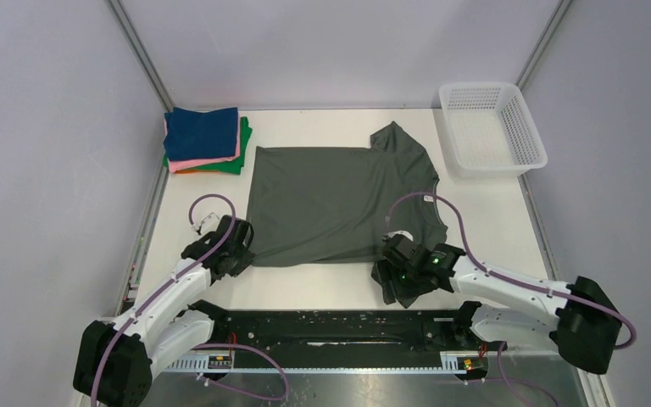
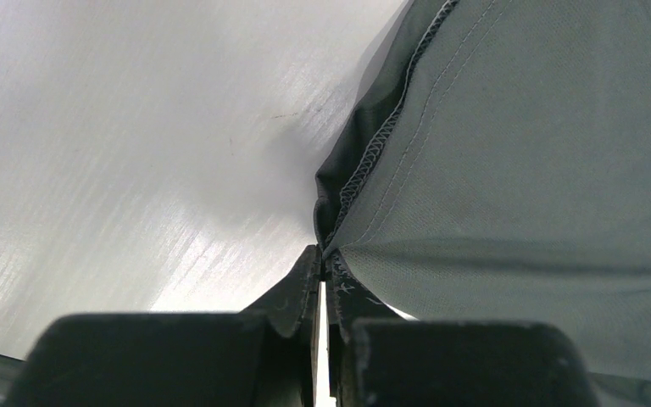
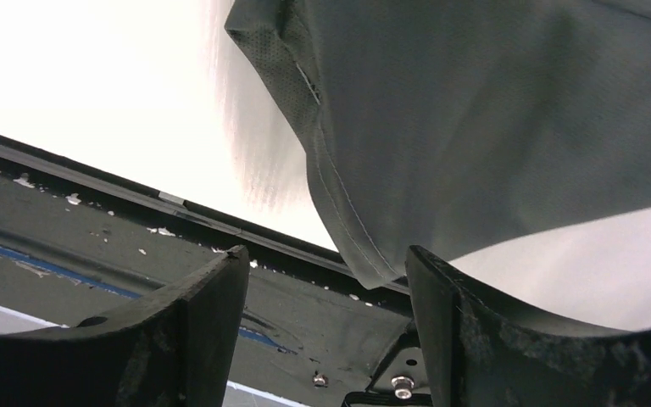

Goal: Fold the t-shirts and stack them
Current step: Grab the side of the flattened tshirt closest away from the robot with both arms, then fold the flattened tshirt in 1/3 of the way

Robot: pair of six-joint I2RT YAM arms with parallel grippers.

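- Gripping the near-left hem of the dark grey-green t-shirt [image 1: 339,199], spread mid-table, the left gripper [image 2: 322,259] is clamped shut.
- The right gripper [image 3: 326,263] gapes around the near-right corner.
- Fold beginning; next it should close, then both lift together.

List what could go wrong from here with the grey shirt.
1. The left pincer is shut on just the stitched hem of the shirt; a lift might pull it free.
2. The right pincer is open with only a cloth corner between its fingers, so closing may catch little and skew the fold.
3. That corner hangs near the table's front rail and could snag.
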